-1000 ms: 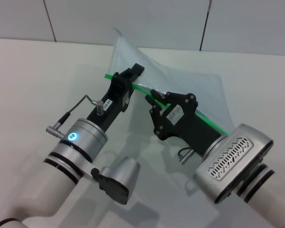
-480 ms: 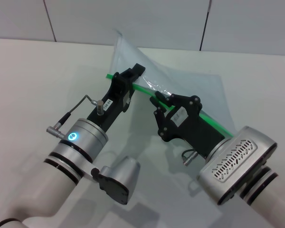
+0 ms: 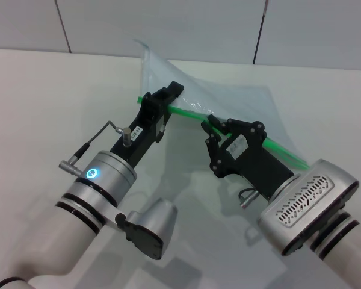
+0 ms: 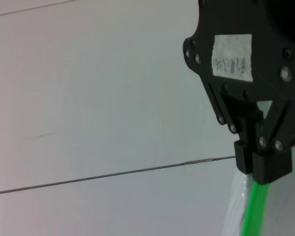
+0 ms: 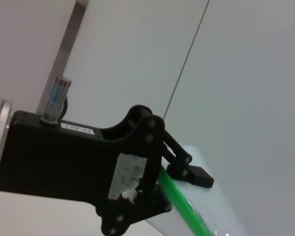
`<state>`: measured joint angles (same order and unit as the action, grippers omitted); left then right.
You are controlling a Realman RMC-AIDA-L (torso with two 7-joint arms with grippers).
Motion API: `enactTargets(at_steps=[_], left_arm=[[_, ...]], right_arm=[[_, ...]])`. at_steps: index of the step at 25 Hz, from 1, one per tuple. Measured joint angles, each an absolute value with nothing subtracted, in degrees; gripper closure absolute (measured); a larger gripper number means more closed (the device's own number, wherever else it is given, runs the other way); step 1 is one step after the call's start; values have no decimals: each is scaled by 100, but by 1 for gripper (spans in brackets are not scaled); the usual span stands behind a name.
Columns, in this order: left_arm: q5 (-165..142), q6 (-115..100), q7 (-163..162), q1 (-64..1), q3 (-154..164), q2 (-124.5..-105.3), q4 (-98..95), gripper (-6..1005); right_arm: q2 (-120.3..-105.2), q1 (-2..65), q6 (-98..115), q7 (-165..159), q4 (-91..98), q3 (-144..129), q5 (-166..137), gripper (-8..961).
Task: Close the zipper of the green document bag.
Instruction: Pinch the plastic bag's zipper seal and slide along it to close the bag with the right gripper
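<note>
The green document bag (image 3: 231,99), a translucent pale pouch, is held up off the table between both grippers. Its zipper (image 3: 186,112) is a bright green strip stretched almost straight along the near edge. My left gripper (image 3: 159,100) is shut on the strip near its left end. To the right, my right gripper (image 3: 209,124) is shut on the same strip, which runs on behind that arm. No slider tab shows. The left wrist view has the right gripper (image 4: 258,164) clamped on the zipper (image 4: 253,211). In the right wrist view, the left gripper (image 5: 169,179) pinches the zipper (image 5: 187,209).
The white table (image 3: 36,96) spreads under both arms. A pale tiled wall (image 3: 168,24) rises just behind the bag's far corner. The left arm's cable loops beside its wrist.
My right gripper has slid to the right along the green strip, away from the left gripper. The strip between them is longer and straighter. The left gripper has stayed put.
</note>
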<state>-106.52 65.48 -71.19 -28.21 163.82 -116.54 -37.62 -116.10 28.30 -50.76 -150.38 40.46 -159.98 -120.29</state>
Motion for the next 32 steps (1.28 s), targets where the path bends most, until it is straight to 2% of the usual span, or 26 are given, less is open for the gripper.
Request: enactTargets(at_steps=[32], left_arm=[[-10652, 6531, -7177, -2828, 16383, -11646, -3761, 895]], right_arm=[[-11610, 2687, -5223, -15038, 3798, -15987, -11836, 873]])
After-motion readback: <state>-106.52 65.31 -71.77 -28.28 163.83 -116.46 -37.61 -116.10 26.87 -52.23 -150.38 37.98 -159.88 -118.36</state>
